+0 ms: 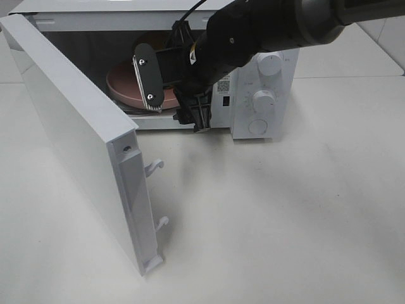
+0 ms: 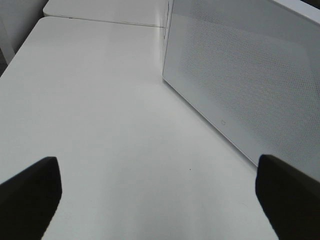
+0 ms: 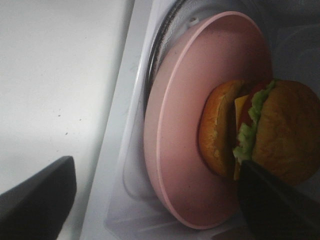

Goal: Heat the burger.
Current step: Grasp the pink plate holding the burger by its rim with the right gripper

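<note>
The burger [image 3: 270, 132], with a golden-brown bun, green lettuce and yellow cheese, sits on a round pink plate [image 3: 185, 125] inside the open microwave [image 1: 253, 38]. The plate rests on the glass turntable [image 3: 165, 45]. My right gripper [image 3: 155, 205] is at the oven's opening, open and holding nothing; one dark finger [image 3: 275, 205] overlaps the burger's edge in the right wrist view. From above, the right gripper [image 1: 169, 95] hides most of the burger, and the plate [image 1: 123, 85] shows beside it. My left gripper [image 2: 160, 200] is open over bare table, facing the outside of the door [image 2: 250, 75].
The microwave door [image 1: 69, 126] swings out to the left, with two latch hooks [image 1: 155, 166] on its edge. The control panel with three white knobs [image 1: 262, 99] is right of the cavity. White table [image 1: 285, 221] spreads in front.
</note>
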Action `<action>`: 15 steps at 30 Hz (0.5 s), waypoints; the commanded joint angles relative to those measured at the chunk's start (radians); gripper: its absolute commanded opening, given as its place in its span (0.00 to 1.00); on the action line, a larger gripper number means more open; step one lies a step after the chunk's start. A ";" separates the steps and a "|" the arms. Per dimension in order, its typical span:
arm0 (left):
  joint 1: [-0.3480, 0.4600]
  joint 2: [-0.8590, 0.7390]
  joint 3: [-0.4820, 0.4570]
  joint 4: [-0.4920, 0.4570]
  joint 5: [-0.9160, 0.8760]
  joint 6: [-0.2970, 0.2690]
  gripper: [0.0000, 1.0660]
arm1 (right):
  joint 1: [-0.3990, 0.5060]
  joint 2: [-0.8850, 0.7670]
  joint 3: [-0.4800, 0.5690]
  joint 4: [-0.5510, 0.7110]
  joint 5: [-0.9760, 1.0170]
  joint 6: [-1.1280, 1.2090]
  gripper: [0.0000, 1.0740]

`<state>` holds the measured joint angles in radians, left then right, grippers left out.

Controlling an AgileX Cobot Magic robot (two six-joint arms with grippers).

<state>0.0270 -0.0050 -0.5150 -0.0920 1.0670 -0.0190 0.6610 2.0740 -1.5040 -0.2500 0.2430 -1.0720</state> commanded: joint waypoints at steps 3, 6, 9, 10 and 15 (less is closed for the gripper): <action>0.002 -0.011 0.000 -0.004 -0.001 0.003 0.92 | -0.012 0.066 -0.081 -0.038 0.024 0.045 0.79; 0.002 -0.011 0.000 -0.004 -0.001 0.003 0.92 | -0.026 0.102 -0.115 -0.039 0.039 0.050 0.79; 0.002 -0.011 0.000 -0.004 -0.001 0.003 0.92 | -0.044 0.142 -0.153 -0.039 0.043 0.050 0.78; 0.002 -0.011 0.000 -0.004 -0.001 0.003 0.92 | -0.044 0.142 -0.153 -0.039 0.043 0.050 0.78; 0.002 -0.011 0.000 -0.004 -0.001 0.003 0.92 | -0.061 0.191 -0.206 -0.039 0.063 0.050 0.77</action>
<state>0.0270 -0.0050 -0.5150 -0.0920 1.0670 -0.0190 0.6050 2.2500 -1.6900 -0.2850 0.2950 -1.0300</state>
